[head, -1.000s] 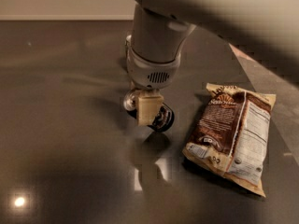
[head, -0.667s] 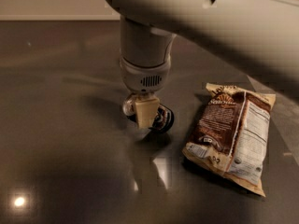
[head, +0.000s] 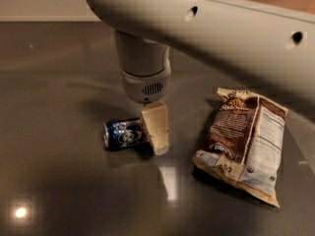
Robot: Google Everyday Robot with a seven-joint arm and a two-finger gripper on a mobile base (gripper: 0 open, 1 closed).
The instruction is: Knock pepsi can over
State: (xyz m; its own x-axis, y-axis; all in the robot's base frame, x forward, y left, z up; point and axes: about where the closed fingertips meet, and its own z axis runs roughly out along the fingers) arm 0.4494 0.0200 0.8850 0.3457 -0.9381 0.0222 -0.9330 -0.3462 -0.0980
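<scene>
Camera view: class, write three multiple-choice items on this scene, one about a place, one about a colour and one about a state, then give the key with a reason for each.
1. What stands between the pepsi can and the snack bag?
A. the gripper
B. a cup
C. nothing

2. What colour is the pepsi can's body?
A. red
B. dark blue
C. green

3. In what state is the pepsi can?
A. standing upright
B. lifted off the table
C. lying on its side

Key:
1 A: the gripper is low, right beside the pepsi can, on the side towards the snack bag.
2 B: its side is dark blue with a round white-and-blue logo.
3 C: its long side rests on the table and one end faces sideways.
</scene>
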